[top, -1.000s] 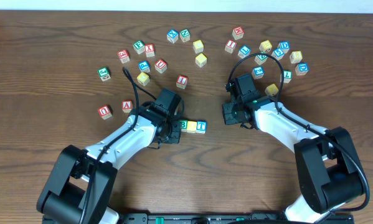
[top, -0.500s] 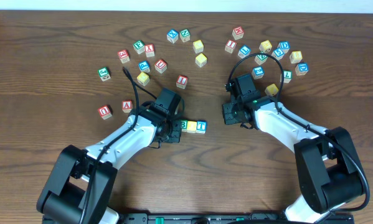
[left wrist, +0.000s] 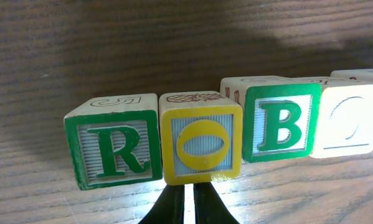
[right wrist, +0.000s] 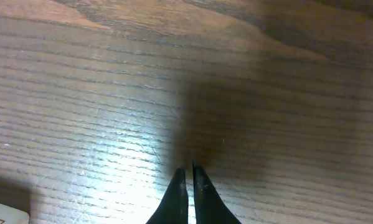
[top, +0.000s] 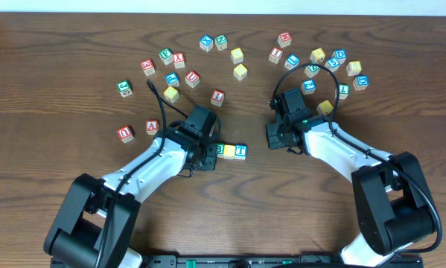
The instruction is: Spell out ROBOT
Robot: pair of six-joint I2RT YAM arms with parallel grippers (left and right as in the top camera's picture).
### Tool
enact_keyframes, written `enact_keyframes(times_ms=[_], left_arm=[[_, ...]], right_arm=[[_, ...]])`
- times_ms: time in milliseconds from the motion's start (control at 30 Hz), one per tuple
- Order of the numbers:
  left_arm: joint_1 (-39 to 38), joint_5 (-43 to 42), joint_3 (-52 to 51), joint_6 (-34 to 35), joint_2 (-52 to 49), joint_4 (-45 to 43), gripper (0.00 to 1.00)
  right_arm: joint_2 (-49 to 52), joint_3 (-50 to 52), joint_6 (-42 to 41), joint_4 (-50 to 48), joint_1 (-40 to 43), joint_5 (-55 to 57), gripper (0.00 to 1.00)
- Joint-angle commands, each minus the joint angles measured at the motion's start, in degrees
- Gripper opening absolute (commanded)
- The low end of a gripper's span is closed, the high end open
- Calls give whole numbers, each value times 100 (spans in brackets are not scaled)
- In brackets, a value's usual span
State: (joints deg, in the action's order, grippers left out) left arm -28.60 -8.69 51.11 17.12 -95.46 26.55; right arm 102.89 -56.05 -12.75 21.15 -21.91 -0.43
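From above, the word sits near the middle of the tabletop (top: 74, 223). The B cube (top: 219, 150), a yellow cube (top: 229, 150) and the T cube (top: 240, 150) stand side by side, touching. The left arm (top: 163, 160) covers the left end of the row, so I cannot see the R from here. Spare cubes (top: 240, 71) lie scattered at the far side. The right arm (top: 334, 149) rests to the right, apart from the row.

In the left wrist view, the left fingers (left wrist: 174, 205) are pressed together and hold nothing. They are just in front of the first O cube (left wrist: 202, 145). I read the green R cube (left wrist: 114, 149), yellow O, green B, then a pale O washed out by glare. The first O sits a bit nearer than its neighbours. I think the word is done, with maybe a small nudge left.

In the right wrist view, the right fingers (right wrist: 177, 199) are closed too, empty, over bare wood.
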Motion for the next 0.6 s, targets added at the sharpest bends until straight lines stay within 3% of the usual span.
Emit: enact_keyframes(times_ms=[0, 567], left_arm=[[31, -26, -26, -96, -68, -11, 7], [31, -79, -26, -225, -68, -35, 8]], right_arm=[[39, -57, 61, -17, 28, -20, 1], [39, -57, 63, -17, 28, -22, 1]])
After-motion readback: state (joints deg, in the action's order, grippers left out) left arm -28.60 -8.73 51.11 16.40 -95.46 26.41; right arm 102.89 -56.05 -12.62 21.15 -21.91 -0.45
